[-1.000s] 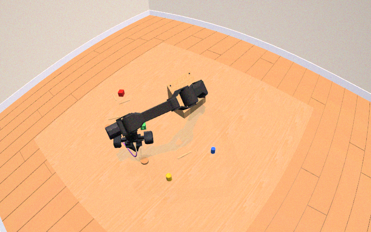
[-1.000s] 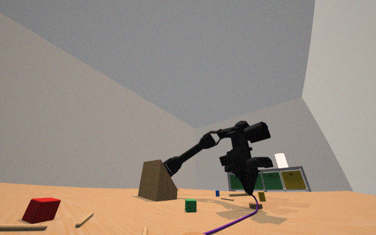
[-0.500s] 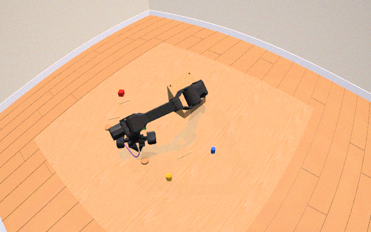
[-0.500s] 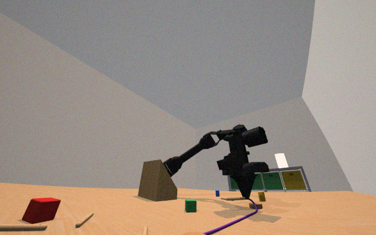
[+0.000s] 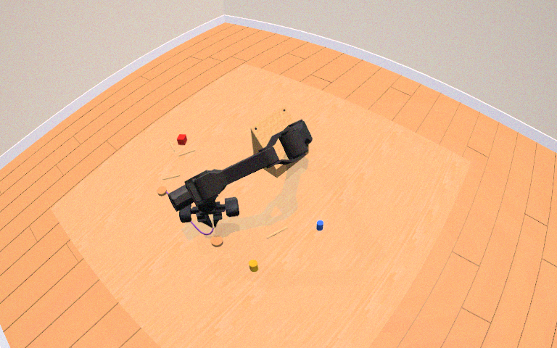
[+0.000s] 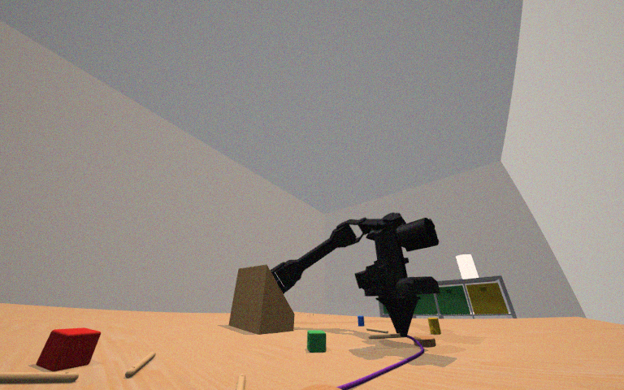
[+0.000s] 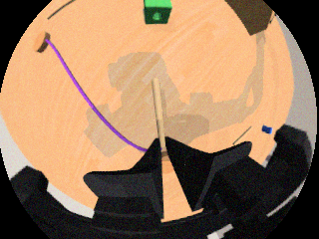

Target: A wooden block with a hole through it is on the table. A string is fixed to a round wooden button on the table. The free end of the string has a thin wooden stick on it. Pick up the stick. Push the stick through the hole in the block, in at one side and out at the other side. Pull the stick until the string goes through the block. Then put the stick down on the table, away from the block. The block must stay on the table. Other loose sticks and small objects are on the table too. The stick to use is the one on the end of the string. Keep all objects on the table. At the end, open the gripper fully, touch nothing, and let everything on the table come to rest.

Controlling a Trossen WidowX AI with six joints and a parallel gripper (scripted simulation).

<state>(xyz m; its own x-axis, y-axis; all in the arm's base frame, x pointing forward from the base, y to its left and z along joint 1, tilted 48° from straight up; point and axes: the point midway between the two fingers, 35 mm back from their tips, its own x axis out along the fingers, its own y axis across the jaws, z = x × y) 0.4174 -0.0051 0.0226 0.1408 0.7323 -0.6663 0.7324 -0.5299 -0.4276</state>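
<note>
My gripper (image 5: 212, 226) (image 6: 403, 335) (image 7: 164, 141) is shut on the thin wooden stick (image 6: 383, 335) (image 7: 158, 105) near its string end, low over the table. In the wrist view the free end points away from the fingers, roughly toward the green block. The purple string (image 5: 203, 233) (image 6: 382, 371) (image 7: 90, 106) curves from the fingertips to the round button (image 5: 162, 190) (image 7: 44, 42). The small green block (image 6: 316, 342) (image 7: 158, 14) stands apart from the stick, with a round hole in the side seen in the wrist view; the arm hides it in the top view.
The large brown block (image 5: 268, 122) (image 6: 250, 298) is at the arm's base. A loose button (image 5: 217, 241) (image 6: 426, 341) lies close to the fingertips. A loose stick (image 5: 277, 232), a blue cylinder (image 5: 320, 225) and a yellow cylinder (image 5: 253, 265) lie beyond. A red block (image 5: 181, 139) (image 6: 68, 349) sits near more sticks.
</note>
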